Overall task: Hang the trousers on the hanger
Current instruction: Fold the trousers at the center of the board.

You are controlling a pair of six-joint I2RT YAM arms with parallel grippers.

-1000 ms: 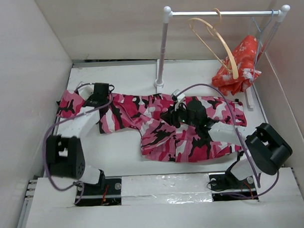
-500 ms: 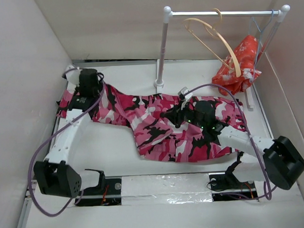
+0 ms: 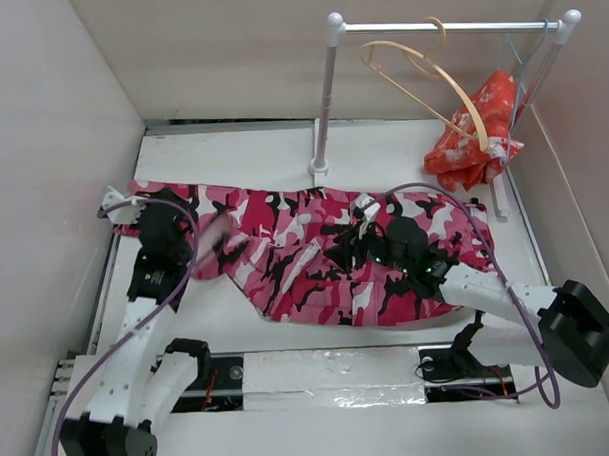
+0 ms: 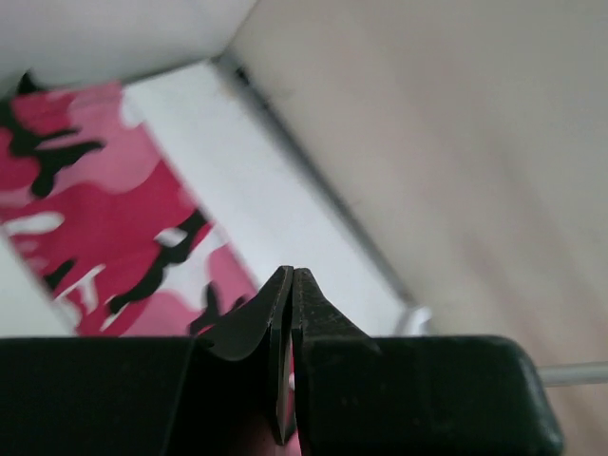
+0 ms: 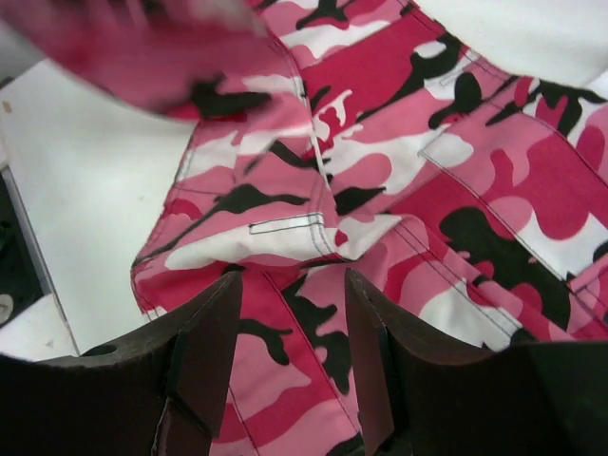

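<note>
Left end effector point(image 4: 290, 318) retreated, clenched, seemingly on trousers point(image 3: 316, 258) edge; right end effector point(image 5: 293, 290) released.

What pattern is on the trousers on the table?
Pink, red, white and black camouflage on the trousers, clearest in the right wrist view.
</note>
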